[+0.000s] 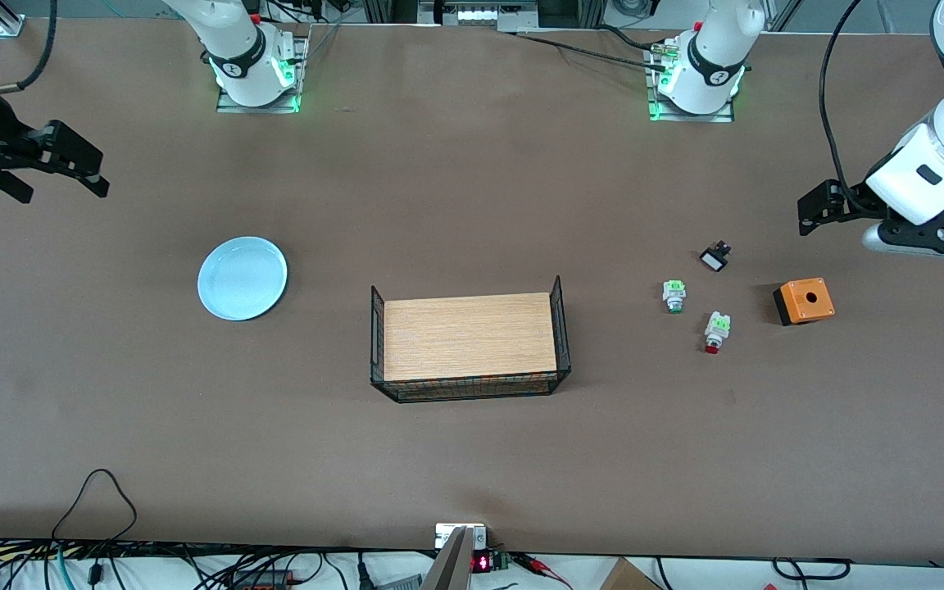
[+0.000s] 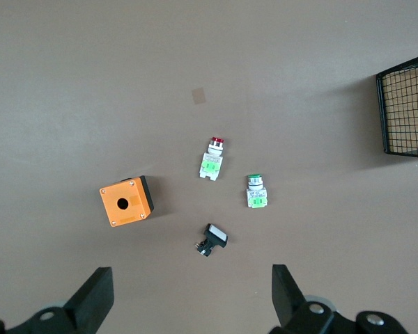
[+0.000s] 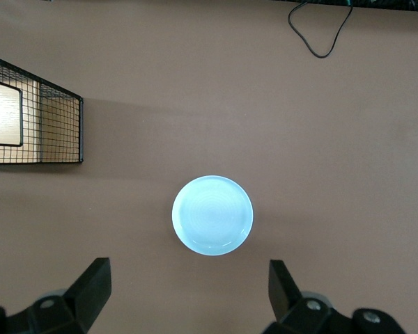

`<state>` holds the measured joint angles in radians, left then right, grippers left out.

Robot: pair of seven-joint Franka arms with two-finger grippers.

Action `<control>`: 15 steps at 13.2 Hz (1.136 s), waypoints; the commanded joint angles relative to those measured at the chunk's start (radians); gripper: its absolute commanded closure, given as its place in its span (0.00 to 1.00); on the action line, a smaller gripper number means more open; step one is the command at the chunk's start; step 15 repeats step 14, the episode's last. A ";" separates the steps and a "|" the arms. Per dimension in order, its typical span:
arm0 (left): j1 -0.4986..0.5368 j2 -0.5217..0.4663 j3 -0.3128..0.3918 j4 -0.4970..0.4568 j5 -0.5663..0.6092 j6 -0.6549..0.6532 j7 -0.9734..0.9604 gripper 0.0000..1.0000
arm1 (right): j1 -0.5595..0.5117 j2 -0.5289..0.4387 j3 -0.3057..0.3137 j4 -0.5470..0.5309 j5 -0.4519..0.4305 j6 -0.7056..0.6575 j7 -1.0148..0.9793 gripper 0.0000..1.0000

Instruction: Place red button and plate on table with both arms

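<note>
Red button (image 1: pixel 715 331): lies on its side on the bare table (image 1: pixel 472 459), toward the left arm's end; red cap points toward the front camera. Nothing touches it.
Button's neighbours: a similar switch with a green tip (image 1: pixel 673 295) just beside it, a little farther from the front camera; a small black-and-white switch (image 1: pixel 715 257) farther still; an orange box (image 1: pixel 804 301) near it, toward the table's edge. All stand apart from one another, so the red one looks reachable from above without nudging the rest.
Plate (image 1: pixel 242 278): pale blue, flat on the table toward the right arm's end, well apart from everything else. Empty.
Tray (image 1: pixel 469 338): light wood with black wire ends, mid-table between plate and buttons; nothing on it.
Judgement on placement: both task things already rest on the tabletop rather than in the tray, so the placing appears done, or else not yet begun. I cannot tell which from this alone.
Left gripper (image 2: pixel 191 296): raised over the table's edge at the left arm's end, above the button cluster. Fingers spread wide, holding nothing. Its wrist view looks straight down on all four small parts.
Right gripper (image 3: pixel 188 289): raised over the right arm's end of the table, above the plate. Fingers spread wide, empty; plate sits centred in its wrist view.
Risk, if a grasp follows: the plate is shallow and flat, little rim to pinch.
</note>
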<state>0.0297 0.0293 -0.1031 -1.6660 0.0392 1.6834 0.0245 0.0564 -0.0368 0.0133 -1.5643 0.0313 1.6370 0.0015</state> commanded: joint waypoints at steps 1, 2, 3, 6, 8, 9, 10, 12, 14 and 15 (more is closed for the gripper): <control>-0.007 -0.017 0.010 -0.011 -0.013 -0.008 -0.003 0.00 | -0.009 -0.012 0.000 -0.043 0.009 0.029 -0.003 0.00; -0.007 -0.017 0.010 -0.011 -0.013 -0.008 -0.003 0.00 | -0.012 -0.024 -0.001 -0.116 0.013 0.094 0.005 0.00; -0.007 -0.019 0.010 -0.011 -0.013 -0.008 -0.003 0.00 | -0.015 -0.046 -0.001 -0.169 0.013 0.131 0.006 0.00; -0.005 -0.015 0.011 -0.011 -0.013 -0.008 0.002 0.00 | -0.013 -0.054 0.000 -0.157 0.005 0.019 0.005 0.00; -0.005 -0.015 0.011 -0.009 -0.013 -0.008 0.003 0.00 | -0.010 -0.046 0.002 -0.122 -0.013 0.001 -0.003 0.00; -0.005 -0.015 0.011 -0.011 -0.013 -0.008 0.003 0.00 | -0.012 -0.025 0.004 -0.090 -0.021 -0.006 -0.012 0.00; -0.005 -0.015 0.011 -0.009 -0.013 -0.008 0.003 0.00 | -0.013 -0.019 0.004 -0.085 -0.021 -0.008 -0.014 0.00; -0.005 -0.015 0.011 -0.009 -0.013 -0.008 0.003 0.00 | -0.012 -0.017 0.002 -0.079 -0.019 -0.008 -0.008 0.00; -0.005 -0.015 0.011 -0.011 -0.013 -0.008 0.005 0.00 | -0.010 -0.017 0.005 -0.079 -0.019 -0.008 -0.005 0.00; -0.005 -0.015 0.011 -0.011 -0.013 -0.008 0.005 0.00 | -0.010 -0.017 0.005 -0.079 -0.019 -0.008 -0.005 0.00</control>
